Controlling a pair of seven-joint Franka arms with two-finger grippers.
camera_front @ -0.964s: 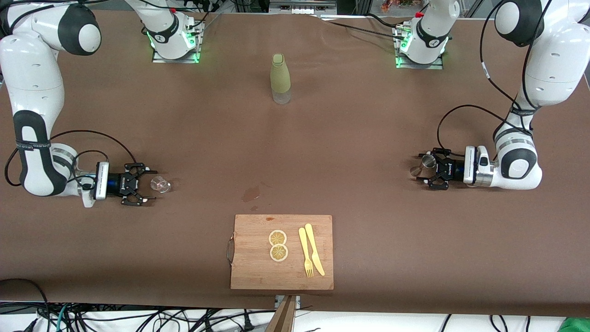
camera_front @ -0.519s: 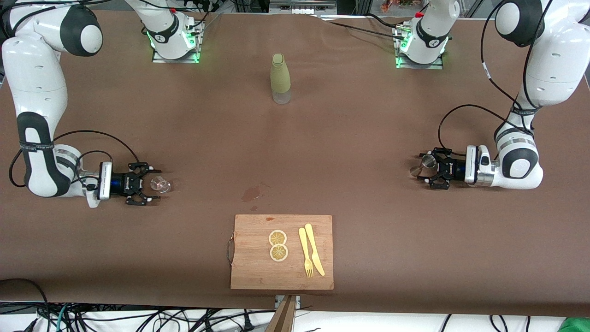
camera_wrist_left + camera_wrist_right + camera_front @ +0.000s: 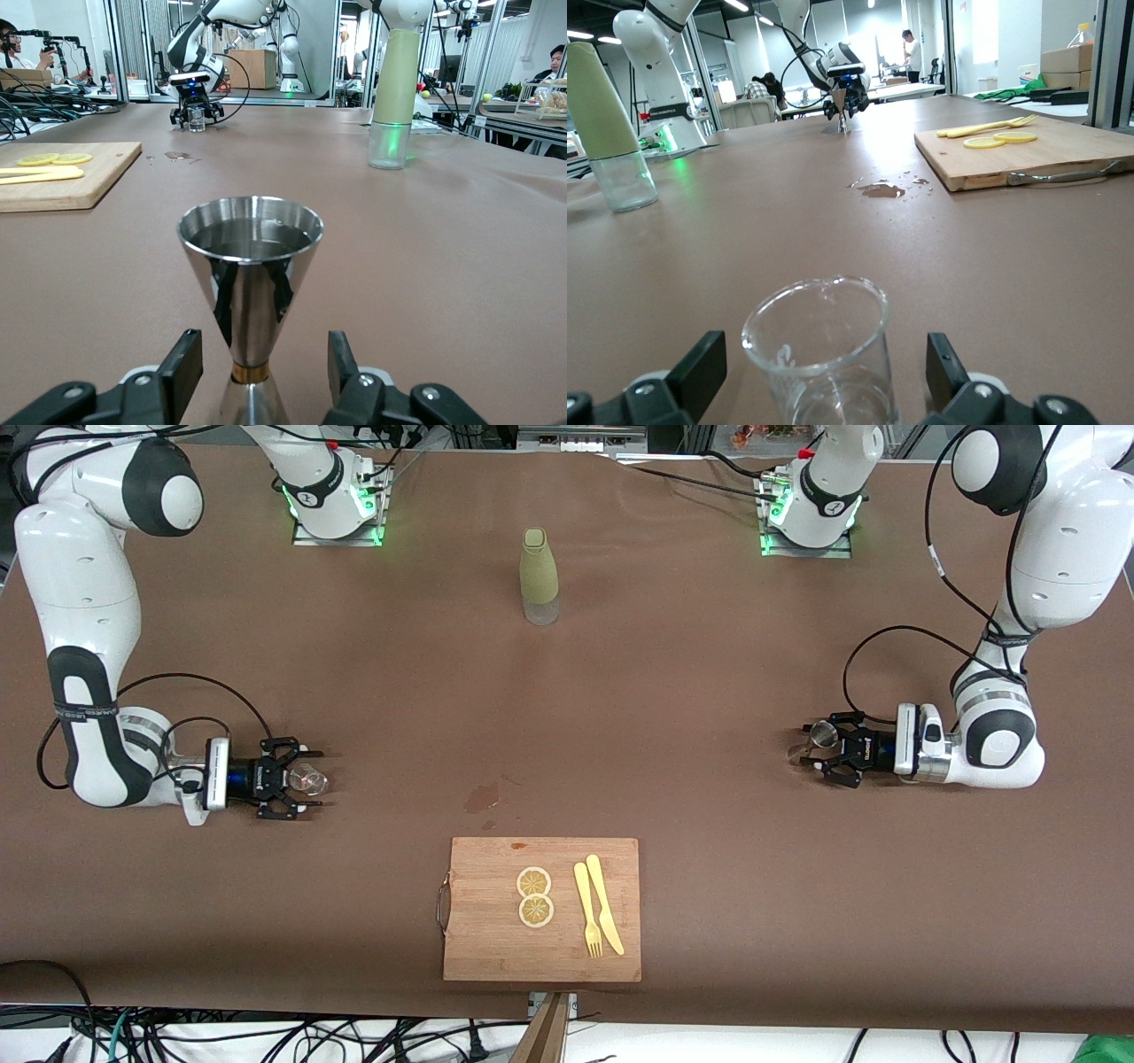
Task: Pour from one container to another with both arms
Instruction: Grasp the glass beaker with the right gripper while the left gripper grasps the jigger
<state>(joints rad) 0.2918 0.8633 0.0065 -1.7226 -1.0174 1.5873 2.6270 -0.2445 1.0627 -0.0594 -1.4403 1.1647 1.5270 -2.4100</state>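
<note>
Now, clock reference: the table (image 3: 691, 691) read as a dial from the front camera, 12 o'clock at the arms' bases, 6 o'clock at the camera's edge
Left gripper (image 3: 813, 751): low at the table, near 3 o'clock, toward the left arm's end; it lies level and points toward the dial's centre
Left jaws: released; the left wrist view shows one finger (image 3: 182, 367) on each side of the jigger's narrow waist, with a gap on both sides; nothing grasped
Steel jigger (image 3: 822, 734): upright on the table at 3 o'clock, between the left fingers; hourglass shape, round mouth up
Right gripper (image 3: 306, 779): low at the table, near 9 o'clock, toward the right arm's end; level, pointing toward the centre
Right jaws: released and wide; the fingers (image 3: 700, 367) flank the glass without touching it
Clear glass (image 3: 312, 781): upright on the table at 9 o'clock, between the right fingers; well apart from the jigger
Olive-green bottle (image 3: 539, 576): upright at 12 o'clock, clear base
Wet patch (image 3: 482, 797): just off centre, toward 7 o'clock
Wooden cutting board (image 3: 496, 948): at 6 o'clock; metal handle on the edge toward the right arm's end
On the board: two lemon slices (image 3: 534, 882); beside them a yellow fork (image 3: 586, 908) and a yellow knife (image 3: 604, 903)
</note>
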